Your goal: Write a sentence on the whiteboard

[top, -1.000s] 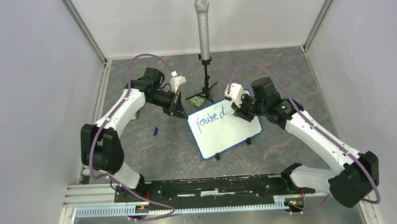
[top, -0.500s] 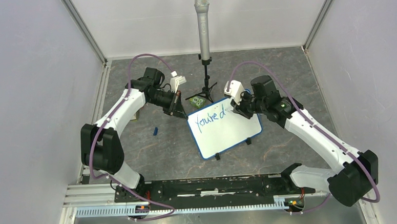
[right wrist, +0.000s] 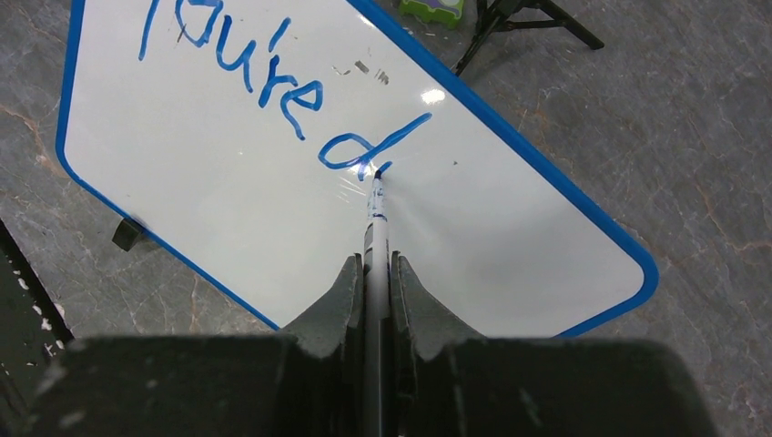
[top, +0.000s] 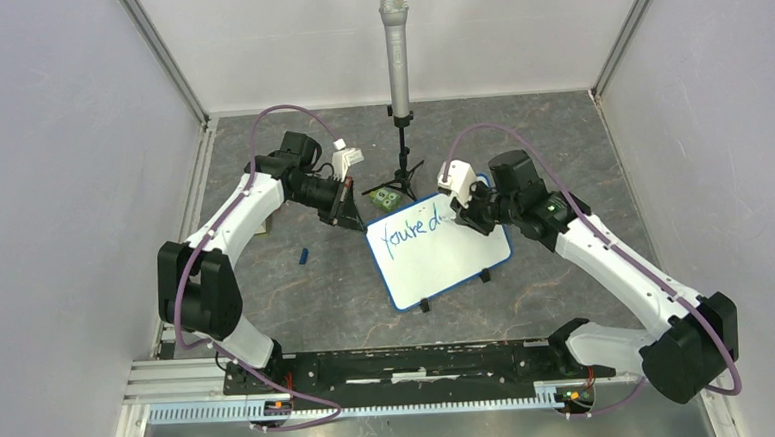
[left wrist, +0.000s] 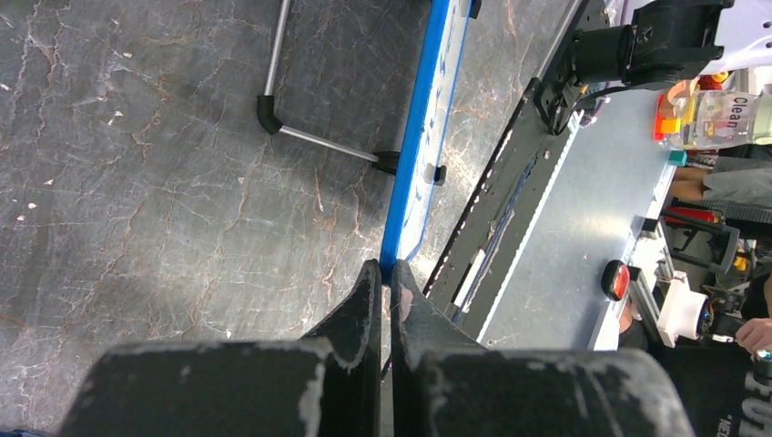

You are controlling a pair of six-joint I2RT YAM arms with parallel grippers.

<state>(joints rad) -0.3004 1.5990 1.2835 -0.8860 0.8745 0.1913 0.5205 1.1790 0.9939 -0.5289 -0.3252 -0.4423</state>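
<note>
The whiteboard (top: 444, 261) stands tilted on small black feet in the middle of the table. The sentence (top: 411, 224) reads "You're d" in blue along its upper part. My left gripper (top: 356, 222) is shut on the board's blue edge at the upper left corner. In the left wrist view this gripper (left wrist: 384, 266) pinches the whiteboard (left wrist: 421, 137) edge-on. My right gripper (right wrist: 375, 261) is shut on a marker (right wrist: 376, 218). The marker's tip touches the whiteboard (right wrist: 228, 191) just right of the "d" of the sentence (right wrist: 264, 86).
A microphone (top: 396, 48) on a black tripod stands behind the board. A small green object (top: 387, 195) lies by the tripod's feet. A blue cap (top: 304, 254) lies left of the board. The black rail (top: 401, 363) with both arm bases runs along the near edge.
My right gripper and the marker shifted slightly back and forth beside the "d". The left arm and the board have stayed still.
</note>
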